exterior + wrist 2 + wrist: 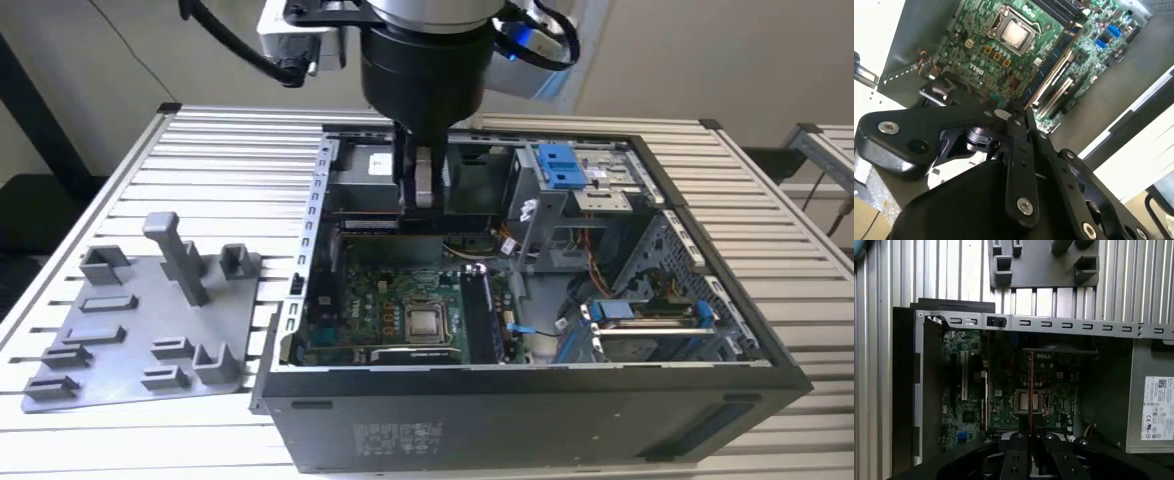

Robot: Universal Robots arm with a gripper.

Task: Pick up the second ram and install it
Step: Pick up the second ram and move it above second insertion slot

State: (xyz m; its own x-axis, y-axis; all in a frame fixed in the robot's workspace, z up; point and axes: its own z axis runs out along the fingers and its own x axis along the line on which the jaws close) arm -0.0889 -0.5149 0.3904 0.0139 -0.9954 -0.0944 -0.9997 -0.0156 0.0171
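Soft, even light outside the case and deep shade inside it.

In the exterior view, diffuse light falls from above on the slatted table (160, 150) and the grey tray (134, 330), whose posts throw only faint shadows. The open computer case (534, 430) is dim within and its front panel is nearly black. In the second wrist view the pale areas (874, 30) around the case wash out to white and the processor lid (1015, 34) gleams. The second ram (1054, 62), clamped in the hand (1015, 114), carries a coppery sheen along its edge. In the first wrist view the table slats glare in bright stripes while the motherboard (1004, 390) lies in shade.
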